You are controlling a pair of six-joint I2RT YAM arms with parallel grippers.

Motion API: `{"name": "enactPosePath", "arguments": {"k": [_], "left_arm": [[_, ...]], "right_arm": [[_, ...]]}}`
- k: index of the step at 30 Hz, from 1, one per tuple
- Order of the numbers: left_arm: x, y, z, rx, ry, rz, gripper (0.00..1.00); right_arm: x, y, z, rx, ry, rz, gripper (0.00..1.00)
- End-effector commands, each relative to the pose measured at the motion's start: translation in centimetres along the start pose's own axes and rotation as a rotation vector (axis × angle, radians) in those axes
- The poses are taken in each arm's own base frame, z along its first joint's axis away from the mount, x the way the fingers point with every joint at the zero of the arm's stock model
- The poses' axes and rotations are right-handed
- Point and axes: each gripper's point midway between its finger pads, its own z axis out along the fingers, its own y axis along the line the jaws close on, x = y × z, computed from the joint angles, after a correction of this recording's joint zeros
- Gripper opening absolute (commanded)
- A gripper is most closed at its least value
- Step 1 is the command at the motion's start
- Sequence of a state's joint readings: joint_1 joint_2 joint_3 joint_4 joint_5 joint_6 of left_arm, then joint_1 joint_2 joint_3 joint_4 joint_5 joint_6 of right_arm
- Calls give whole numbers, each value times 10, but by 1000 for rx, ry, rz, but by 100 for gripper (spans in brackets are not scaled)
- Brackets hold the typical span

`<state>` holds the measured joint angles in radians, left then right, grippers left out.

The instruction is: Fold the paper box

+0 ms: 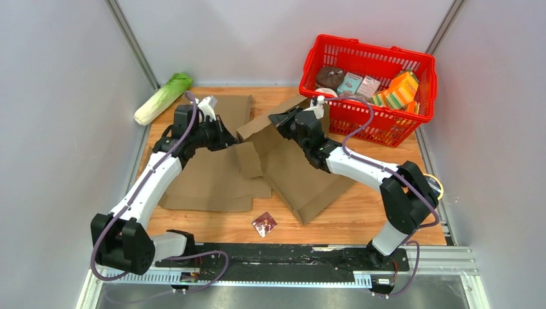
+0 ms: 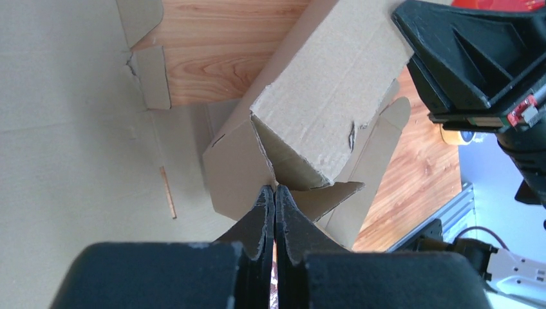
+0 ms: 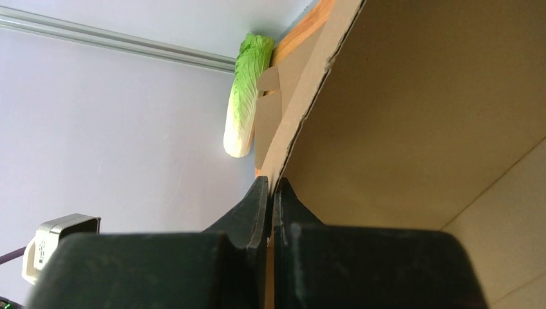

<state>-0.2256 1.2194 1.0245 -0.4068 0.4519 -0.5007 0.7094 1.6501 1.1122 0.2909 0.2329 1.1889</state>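
The paper box (image 1: 302, 174) is brown cardboard, mostly spread flat on the wooden table, with one panel (image 1: 257, 125) lifted into a sloping tube shape (image 2: 322, 96). My right gripper (image 1: 273, 119) is shut on the raised panel's edge; the wrist view shows the cardboard (image 3: 418, 116) pinched between its fingers (image 3: 271, 183). My left gripper (image 1: 226, 138) is shut with a cardboard edge between its fingers. Its tips (image 2: 275, 188) touch the lower corner of the raised part, where a small flap (image 2: 328, 196) sticks out.
A red basket (image 1: 367, 48) with several packaged goods stands at the back right, just behind the right gripper. A napa cabbage (image 1: 162, 98) lies at the back left. A small dark packet (image 1: 264, 223) lies on the wood near the front edge.
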Motion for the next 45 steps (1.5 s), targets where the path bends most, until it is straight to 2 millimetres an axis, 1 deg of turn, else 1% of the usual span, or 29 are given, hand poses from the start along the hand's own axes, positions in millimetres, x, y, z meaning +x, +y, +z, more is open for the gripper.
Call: {"name": "enactPosePath", "arguments": {"k": [1,2,3,4,6,7,8,9,11,12,13,14,15,16,17,18,19,20,25,29,32,35,36,38,39,40,41,42,45], "left_arm": [[-61,-58,-15,167,-174,51,0],[-62,-55,-14,148,-179,51,0],[-60,-49,-11,130,-189,55,0],[-64,-41,-10,94,-220,74,0],[-66,-32,-8,55,-253,90,0],[-68,-31,-7,54,-265,93,0],[-72,-34,-5,70,-282,101,0],[-74,-35,-4,76,-290,103,0],[-82,-28,-6,28,-332,118,0],[-82,-25,-4,17,-342,121,0],[-84,-25,-4,21,-357,121,0],[-90,-29,-4,36,-383,130,0],[-92,-32,-3,42,-393,132,0],[-97,-31,-4,29,-414,134,0],[-100,-30,-5,19,-430,139,0],[-104,-29,-6,13,-453,145,0],[-108,-31,-6,18,-471,160,0],[-113,-34,-4,31,-495,174,0],[-120,-41,5,37,-527,191,0],[-120,-34,12,23,-525,161,0],[-111,-37,16,54,-499,167,0],[-100,-32,16,52,-467,177,9],[-94,-30,17,46,-452,178,16],[-89,-28,11,43,-447,193,22],[-84,-25,10,37,-438,195,28],[-80,-21,9,24,-424,209,32],[-78,-23,4,26,-425,219,34],[-74,-19,3,16,-416,225,39],[-63,-15,-4,10,-408,250,43]], "right_arm": [[3,31,-2,-71,-22,-33,0],[1,23,-3,-31,-28,-30,0],[-1,23,-5,-29,-34,-21,0],[-5,25,-5,-38,-32,-9,0],[-2,33,-4,-58,-5,10,0],[5,33,-3,-52,14,13,0],[9,26,-2,-16,30,18,0],[10,28,-1,-10,32,59,0],[9,17,-2,45,23,93,0],[7,20,-1,46,16,112,0],[8,25,-1,47,19,126,1],[14,14,0,108,33,124,2],[12,23,1,108,25,128,2],[14,21,0,134,27,132,2],[16,11,-3,185,25,129,2],[12,13,-6,186,5,140,2],[12,8,-7,188,3,143,2],[12,11,-6,171,0,156,2],[19,11,-7,195,25,202,2],[11,10,-8,220,-8,211,2],[4,11,-12,228,-37,219,3],[-9,4,-17,247,-93,216,3],[-11,0,-17,256,-106,215,3],[-19,-1,-17,252,-117,225,2],[-20,-4,-18,258,-118,225,2],[-22,-4,-18,257,-125,230,1],[-24,-5,-19,257,-129,233,1],[-24,-4,-20,256,-130,240,1],[-27,-5,-21,255,-136,256,1]]}}
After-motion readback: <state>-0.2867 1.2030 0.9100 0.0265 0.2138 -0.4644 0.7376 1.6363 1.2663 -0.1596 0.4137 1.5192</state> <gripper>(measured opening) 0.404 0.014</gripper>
